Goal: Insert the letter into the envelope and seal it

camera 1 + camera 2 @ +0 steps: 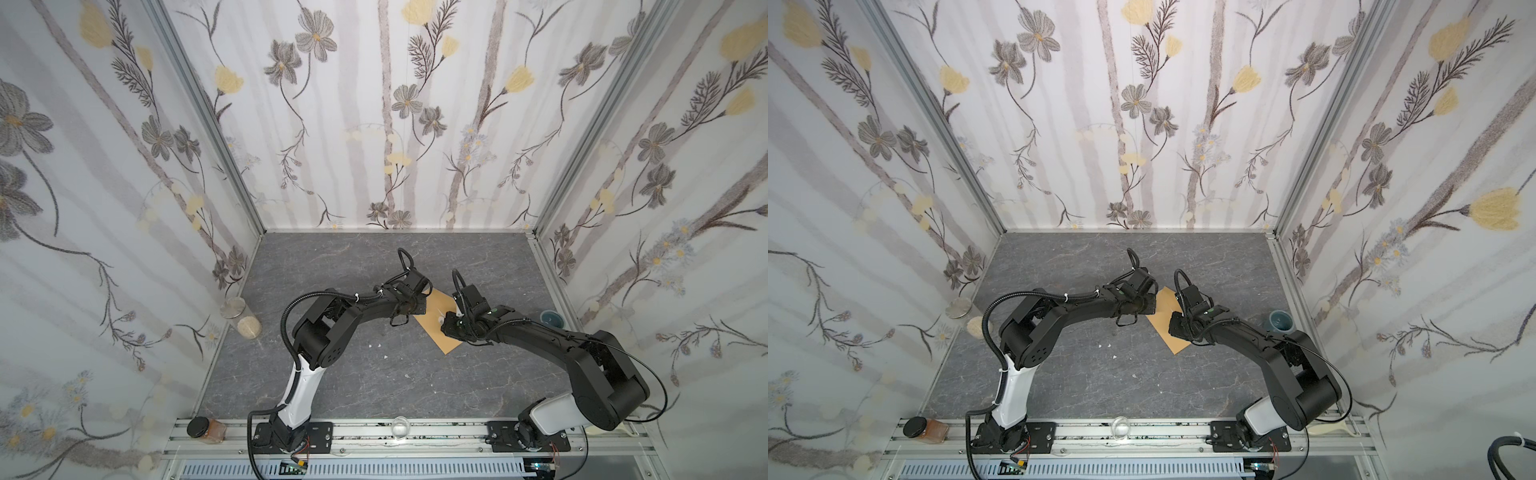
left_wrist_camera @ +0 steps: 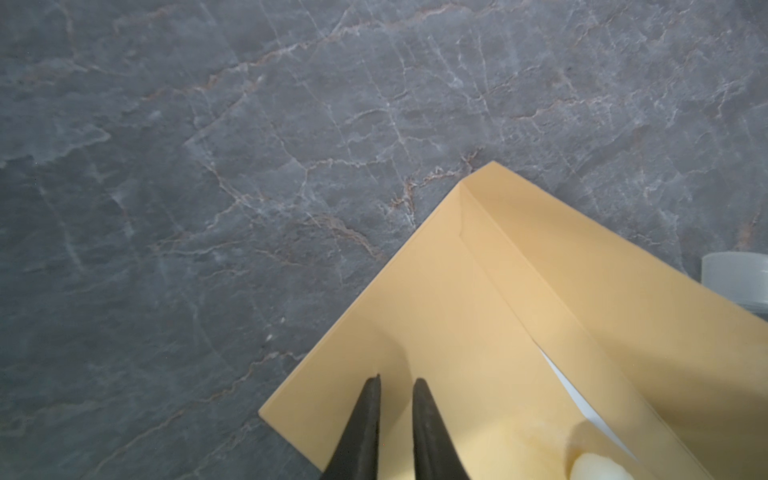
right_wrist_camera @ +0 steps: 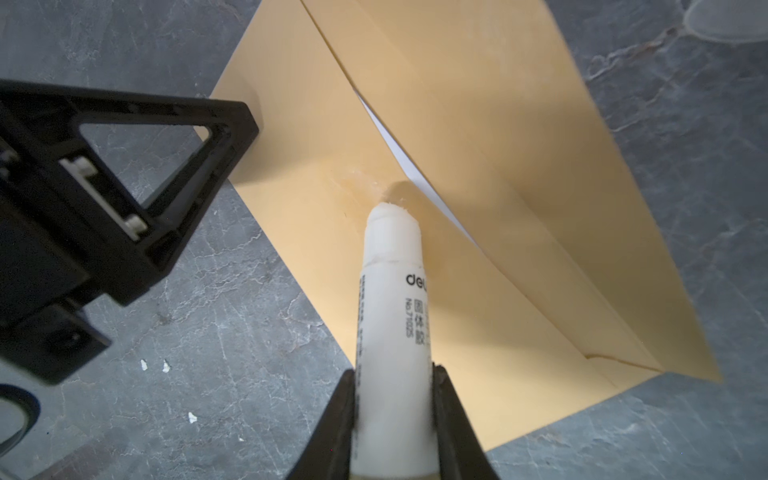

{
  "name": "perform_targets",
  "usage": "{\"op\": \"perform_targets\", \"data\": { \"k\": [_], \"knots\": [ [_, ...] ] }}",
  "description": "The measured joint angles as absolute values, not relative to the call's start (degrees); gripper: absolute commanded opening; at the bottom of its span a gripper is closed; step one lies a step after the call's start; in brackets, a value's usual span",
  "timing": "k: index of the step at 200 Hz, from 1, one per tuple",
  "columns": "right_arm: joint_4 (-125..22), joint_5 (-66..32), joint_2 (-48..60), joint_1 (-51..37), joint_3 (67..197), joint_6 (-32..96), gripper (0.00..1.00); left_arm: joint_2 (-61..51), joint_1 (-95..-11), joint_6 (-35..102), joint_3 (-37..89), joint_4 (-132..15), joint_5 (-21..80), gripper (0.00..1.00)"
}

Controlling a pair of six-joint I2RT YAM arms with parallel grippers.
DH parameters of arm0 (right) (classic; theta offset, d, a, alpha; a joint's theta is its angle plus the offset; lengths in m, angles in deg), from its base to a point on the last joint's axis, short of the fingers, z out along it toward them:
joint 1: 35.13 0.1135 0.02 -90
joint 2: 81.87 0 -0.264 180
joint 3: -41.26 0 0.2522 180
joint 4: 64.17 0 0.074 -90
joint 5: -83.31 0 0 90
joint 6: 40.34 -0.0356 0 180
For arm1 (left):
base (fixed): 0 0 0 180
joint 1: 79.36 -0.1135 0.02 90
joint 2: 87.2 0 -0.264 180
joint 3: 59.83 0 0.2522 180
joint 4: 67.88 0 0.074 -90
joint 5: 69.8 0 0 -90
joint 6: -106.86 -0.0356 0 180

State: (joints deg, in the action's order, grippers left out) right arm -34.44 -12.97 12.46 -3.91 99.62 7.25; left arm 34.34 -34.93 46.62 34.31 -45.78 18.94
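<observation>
The tan envelope lies flat at the table's middle with its flap folded open. A white sliver of the letter peeks from its mouth. My right gripper is shut on a white glue stick. The stick's tip touches the envelope body beside a glue smear near the mouth. My left gripper rests its tips on the envelope near a corner. Its jaws are a narrow gap apart with nothing between them.
A glass jar lies by the left wall and a teal cup stands by the right wall. A black-lidded jar and a clear glass sit on the front rail. Small white scraps dot the slate table.
</observation>
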Motion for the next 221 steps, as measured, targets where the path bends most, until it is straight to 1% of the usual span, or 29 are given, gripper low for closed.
{"op": "perform_targets", "data": {
  "k": [56,97,144,168,176,193,213,221],
  "knots": [
    [-36.4,-13.6,10.2,-2.8,97.0,5.3,0.00,34.8,-35.5,45.4,35.0,-45.8,19.8,0.18],
    [-31.1,-13.7,5.7,-2.7,100.3,4.7,0.00,34.7,-36.2,44.1,35.7,-45.3,20.9,0.19],
    [-28.8,-12.3,2.0,-3.0,101.5,4.7,0.00,31.3,-38.1,46.4,38.5,-45.5,26.8,0.23],
    [-28.3,-11.8,-0.7,-3.1,100.9,4.8,0.00,29.2,-39.2,49.9,39.1,-46.7,31.7,0.25],
    [-28.1,-11.1,-1.9,-3.1,100.8,5.3,0.00,28.4,-39.8,51.6,38.6,-47.5,33.8,0.27],
    [-28.5,-9.7,-4.6,-3.1,100.8,6.4,0.00,26.0,-42.1,56.3,36.0,-49.6,37.4,0.35],
    [-29.7,-7.5,-6.8,-3.2,101.0,8.4,0.00,22.8,-44.2,62.5,32.3,-53.6,42.4,0.40],
    [-30.5,-6.6,-7.4,-3.2,101.0,9.4,0.00,21.4,-44.5,65.2,30.5,-56.0,44.9,0.44]
  ]
}}
